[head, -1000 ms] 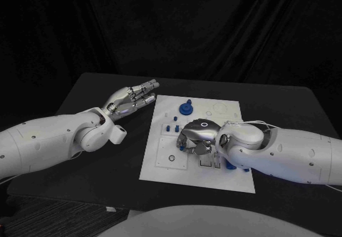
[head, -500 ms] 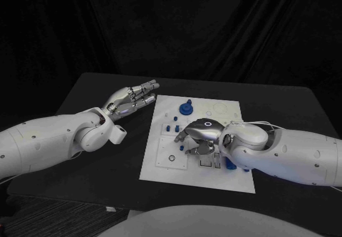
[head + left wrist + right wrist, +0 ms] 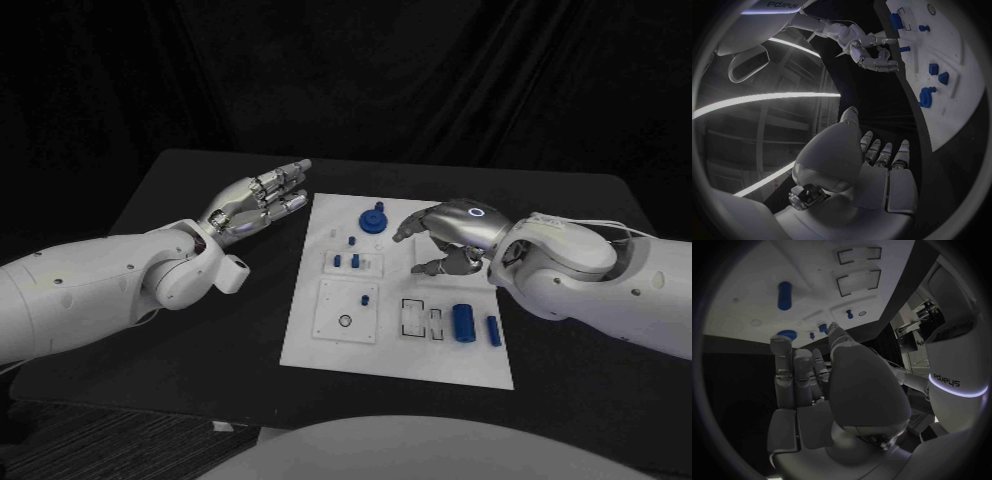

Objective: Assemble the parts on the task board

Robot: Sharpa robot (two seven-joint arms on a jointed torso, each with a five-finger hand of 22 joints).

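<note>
One white task board on black table

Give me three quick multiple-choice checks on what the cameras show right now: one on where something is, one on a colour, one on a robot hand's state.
1. Where is the left robot hand?
A. Over the black table, beside the white board's left edge
B. Pressed on the board's middle
C. Under the table

2. What colour is the cylinder lying near the board's right side?
A. Red
B. Blue
C. Yellow

3. What is the right robot hand holding?
A. A blue part
B. A cable
C. Nothing

Answers:
1. A, its fingers stretch out beside the board, off it.
2. B, it is plainly blue on white.
3. C, its fingers are curled above the board with nothing between them.
</note>
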